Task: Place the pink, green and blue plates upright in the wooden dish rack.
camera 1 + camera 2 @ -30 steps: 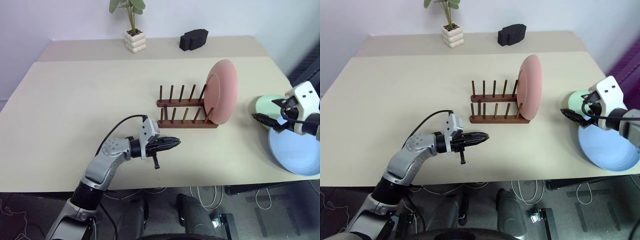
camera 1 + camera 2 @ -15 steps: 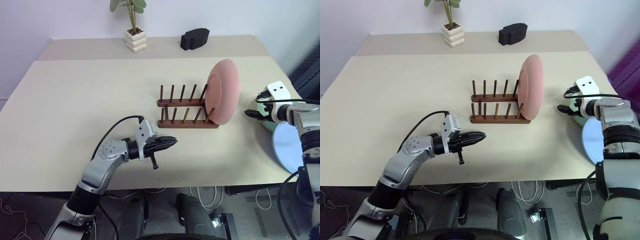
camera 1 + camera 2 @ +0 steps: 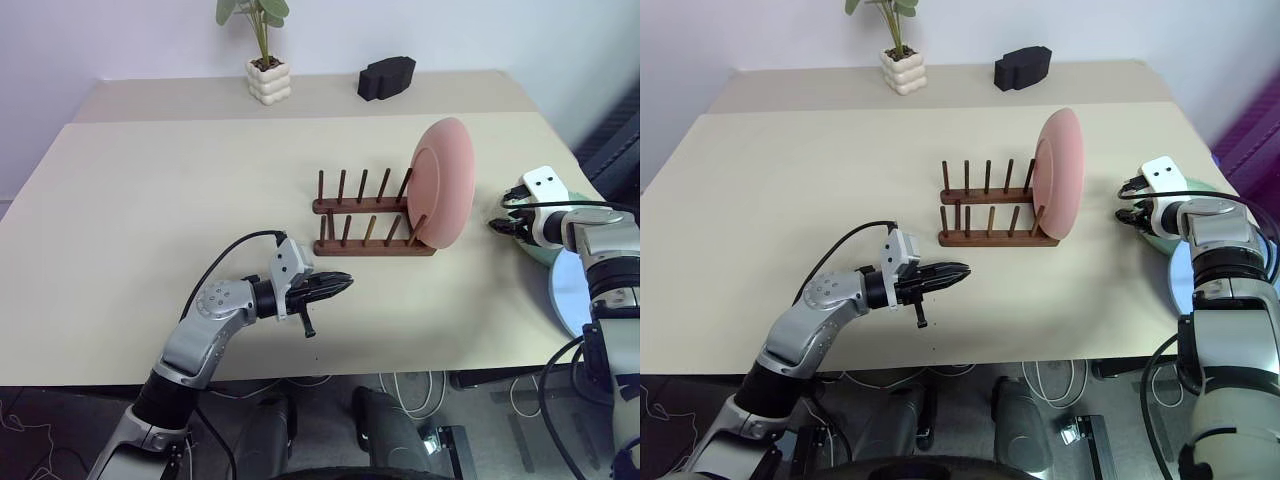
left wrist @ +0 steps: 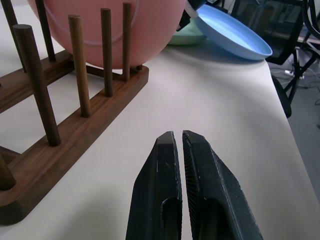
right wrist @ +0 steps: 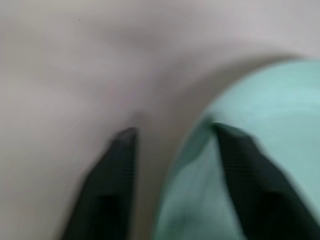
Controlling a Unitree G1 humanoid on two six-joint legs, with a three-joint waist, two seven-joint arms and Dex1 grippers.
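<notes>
Green plate (image 5: 250,150) lies flat on the table (image 3: 150,200) at the right edge, well right of the rack. Its rim runs between the 2 fingers of the right gripper (image 5: 172,137): 1 finger (image 5: 112,170) outside on the table side, the other over the plate's surface. Fingers are apart around the rim, gap visible, not clamped yet. In the head view the right gripper (image 3: 1130,208) sits at the plate's left edge.

Blue plate (image 4: 235,35) is just beside the green plate, nearer the table's front right corner, partly over the edge.

Pink plate (image 3: 445,180) stands upright in the rightmost slot of the wooden rack (image 3: 365,215), mid table; the other pegs are bare.

Left gripper (image 3: 345,283) hovers over the table in front of the rack, fingers together, holding nothing, pointing toward the right.

Potted plant (image 3: 265,60) and black block (image 3: 385,77) sit on the far table.
</notes>
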